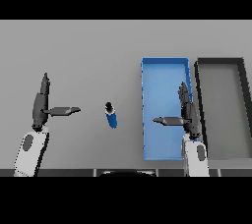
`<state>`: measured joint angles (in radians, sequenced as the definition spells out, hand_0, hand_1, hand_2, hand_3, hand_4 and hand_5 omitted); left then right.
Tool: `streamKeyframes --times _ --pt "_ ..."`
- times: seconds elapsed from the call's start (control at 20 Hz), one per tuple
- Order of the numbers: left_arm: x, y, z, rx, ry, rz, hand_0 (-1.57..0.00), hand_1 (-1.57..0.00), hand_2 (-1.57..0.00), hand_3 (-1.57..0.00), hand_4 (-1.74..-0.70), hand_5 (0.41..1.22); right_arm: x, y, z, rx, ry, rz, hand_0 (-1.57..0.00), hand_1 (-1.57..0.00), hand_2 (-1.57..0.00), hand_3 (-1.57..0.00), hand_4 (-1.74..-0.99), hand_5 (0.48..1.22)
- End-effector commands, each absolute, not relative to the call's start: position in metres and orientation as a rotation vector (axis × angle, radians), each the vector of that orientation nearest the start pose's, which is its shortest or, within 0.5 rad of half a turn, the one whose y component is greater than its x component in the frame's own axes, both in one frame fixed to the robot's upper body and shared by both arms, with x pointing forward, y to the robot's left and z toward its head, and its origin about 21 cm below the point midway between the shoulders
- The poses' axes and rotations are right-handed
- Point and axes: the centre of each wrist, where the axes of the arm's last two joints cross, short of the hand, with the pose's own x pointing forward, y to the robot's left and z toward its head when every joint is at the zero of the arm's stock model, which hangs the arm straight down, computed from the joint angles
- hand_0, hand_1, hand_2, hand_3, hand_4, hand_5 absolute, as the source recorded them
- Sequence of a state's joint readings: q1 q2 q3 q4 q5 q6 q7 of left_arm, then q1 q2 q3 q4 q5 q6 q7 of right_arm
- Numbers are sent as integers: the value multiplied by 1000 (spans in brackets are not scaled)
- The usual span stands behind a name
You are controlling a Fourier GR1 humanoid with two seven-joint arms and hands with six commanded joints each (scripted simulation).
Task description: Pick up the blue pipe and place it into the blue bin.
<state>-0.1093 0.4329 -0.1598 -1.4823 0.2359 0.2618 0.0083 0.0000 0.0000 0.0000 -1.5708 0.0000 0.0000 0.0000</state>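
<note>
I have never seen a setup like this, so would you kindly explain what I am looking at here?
This is one picture taken from a humanoid robot's head, looking down at a grey table. The two white and grey arms end in dark hands: the left hand shows on the left, and the right hand hovers over the blue bin. Both hands have straight fingers and hold nothing. A small blue pipe lies on the table between them, left of the blue bin. A dark grey bin sits just right of the blue one.
</note>
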Motion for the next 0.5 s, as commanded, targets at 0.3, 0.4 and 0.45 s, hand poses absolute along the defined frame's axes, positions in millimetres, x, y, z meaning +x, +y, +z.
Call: streamKeyframes --times 0.3,0.4,0.45 --pt "277 295 32 187 -1577 -273 1 1 1 1 -967 594 252 -240 6 -69 -1619 167 1 1 1 1 -1210 594" --pt "277 313 36 121 -1563 -439 1 1 1 1 -970 596 243 -244 11 -130 -1667 335 1 1 1 1 -1198 589" --pt "276 316 36 110 -1553 -481 1 1 1 1 -971 596 242 -246 12 -146 -1657 369 1 1 1 1 -1195 588"
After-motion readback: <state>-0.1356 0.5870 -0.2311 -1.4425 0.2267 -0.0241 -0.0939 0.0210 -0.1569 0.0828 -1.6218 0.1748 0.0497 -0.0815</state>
